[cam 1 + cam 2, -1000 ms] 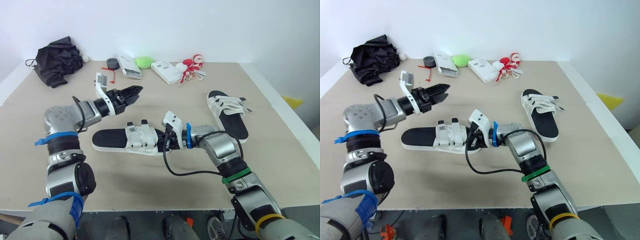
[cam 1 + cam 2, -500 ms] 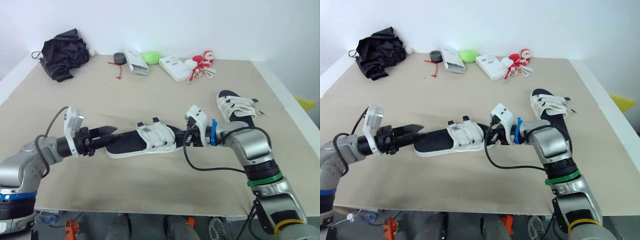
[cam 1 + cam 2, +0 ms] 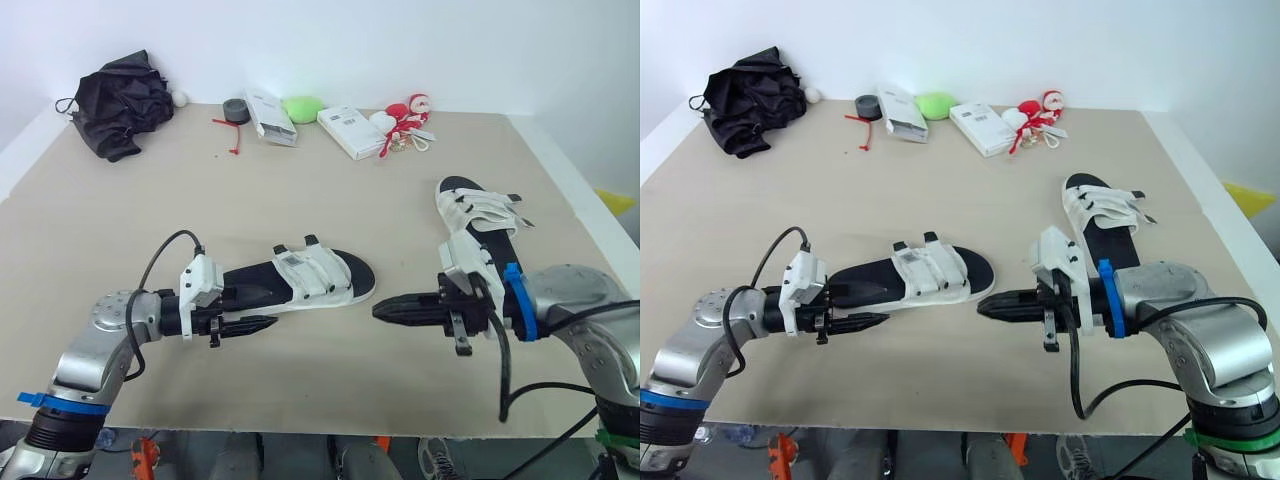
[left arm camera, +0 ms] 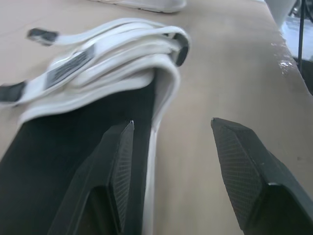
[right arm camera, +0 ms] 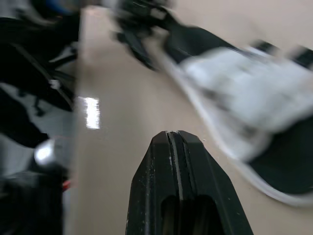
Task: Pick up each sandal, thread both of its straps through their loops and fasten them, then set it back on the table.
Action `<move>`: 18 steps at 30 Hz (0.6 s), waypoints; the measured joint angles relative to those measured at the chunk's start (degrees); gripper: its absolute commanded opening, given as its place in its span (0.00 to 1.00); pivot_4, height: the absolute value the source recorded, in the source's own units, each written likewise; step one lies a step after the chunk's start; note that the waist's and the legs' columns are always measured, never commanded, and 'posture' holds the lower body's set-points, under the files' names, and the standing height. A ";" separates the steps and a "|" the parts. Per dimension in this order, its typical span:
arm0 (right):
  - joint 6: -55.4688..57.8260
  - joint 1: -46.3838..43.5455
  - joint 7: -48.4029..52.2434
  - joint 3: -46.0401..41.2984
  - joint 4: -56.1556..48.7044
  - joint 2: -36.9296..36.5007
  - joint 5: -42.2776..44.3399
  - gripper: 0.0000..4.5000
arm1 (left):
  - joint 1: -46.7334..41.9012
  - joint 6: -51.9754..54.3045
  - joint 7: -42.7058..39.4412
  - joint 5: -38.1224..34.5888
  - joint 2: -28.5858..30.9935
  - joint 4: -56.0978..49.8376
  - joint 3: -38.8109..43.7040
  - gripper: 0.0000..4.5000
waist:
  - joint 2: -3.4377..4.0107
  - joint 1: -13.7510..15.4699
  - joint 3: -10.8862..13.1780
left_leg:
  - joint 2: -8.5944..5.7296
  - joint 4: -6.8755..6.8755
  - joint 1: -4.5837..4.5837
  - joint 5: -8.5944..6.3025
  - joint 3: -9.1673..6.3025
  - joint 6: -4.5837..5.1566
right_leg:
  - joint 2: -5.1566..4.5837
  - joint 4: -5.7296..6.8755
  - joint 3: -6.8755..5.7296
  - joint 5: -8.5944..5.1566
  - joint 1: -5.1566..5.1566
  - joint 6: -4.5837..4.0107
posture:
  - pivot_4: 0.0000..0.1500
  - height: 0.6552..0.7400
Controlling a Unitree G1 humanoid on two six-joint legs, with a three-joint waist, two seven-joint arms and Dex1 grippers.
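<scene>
One white sandal with a black sole (image 3: 300,280) lies flat mid-table, its two straps (image 3: 315,272) folded across it. My left gripper (image 3: 258,312) is open at its heel end; in the left wrist view one of its fingers (image 4: 115,161) is over the black sole and the other is over bare table. My right gripper (image 3: 380,311) is shut and empty, hanging just past the sandal's toe without touching it. The second sandal (image 3: 480,215) lies to the right, straps across it.
Along the far edge sit a black cloth bundle (image 3: 120,95), a tape roll (image 3: 237,110), two white boxes (image 3: 272,105) (image 3: 350,132), a green object (image 3: 302,108) and a red-and-white toy (image 3: 405,110). The table's near edge (image 3: 300,425) runs just below both arms.
My right gripper has drawn back to the right, off the sandal's toe. My left gripper has come down from above the table to the heel end. The camera has also shifted.
</scene>
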 measured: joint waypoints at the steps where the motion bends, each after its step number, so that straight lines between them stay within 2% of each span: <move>1: 0.76 1.43 -2.58 -1.32 -1.85 0.75 2.27 0.00 | -2.36 -0.71 0.09 1.48 -0.81 1.87 -1.56 0.58 | 0.00 0.03 0.00 | -0.02 0.03 0.00 0.06 0.02 -0.02 | -0.01 0.00 0.02 0.06 0.04 0.04 | 1.00 0.98; 5: 1.29 2.05 -7.32 -1.68 -3.44 1.99 5.58 0.00 | -7.87 -1.94 1.19 4.35 -4.80 7.50 -4.72 0.58 | 0.00 0.30 0.00 | -0.03 0.16 -0.02 0.09 0.02 -0.01 | -0.01 0.00 0.04 0.14 0.10 0.16 | 1.00 0.98; 11: 1.26 2.87 -10.98 -1.60 -3.60 2.07 6.93 0.00 | -12.09 -3.30 1.25 6.38 -7.34 12.15 -6.75 0.58 | 0.00 0.29 -0.01 | -0.03 0.16 -0.03 0.09 -0.03 0.00 | 0.05 0.04 0.05 0.16 0.10 0.19 | 1.00 0.98; 14: 1.07 3.17 -12.54 -1.60 -3.62 2.10 7.02 0.00 | -13.45 -3.98 1.11 7.17 -8.46 13.93 -7.65 0.38 | 0.01 0.29 -0.01 | -0.02 0.16 -0.03 0.09 -0.04 0.00 | 0.06 0.05 0.05 0.16 0.10 0.20 | 1.00 0.98; 15: 0.98 3.27 -12.83 -1.57 -3.62 2.12 7.04 0.00 | -13.73 -4.20 1.11 7.34 -8.70 14.31 -7.88 0.36 | 0.00 0.30 -0.01 | -0.02 0.16 -0.03 0.09 -0.04 0.00 | 0.06 0.05 0.06 0.16 0.10 0.20 | 1.00 0.98; 18: 0.61 3.59 -14.62 -1.53 -3.62 2.61 7.19 0.00 | -15.31 -6.12 0.81 8.38 -9.46 16.84 -8.29 0.15 | 0.01 0.31 -0.01 | -0.02 0.19 -0.03 0.09 -0.06 0.00 | 0.06 0.07 0.05 0.17 0.12 0.21 | 1.00 0.98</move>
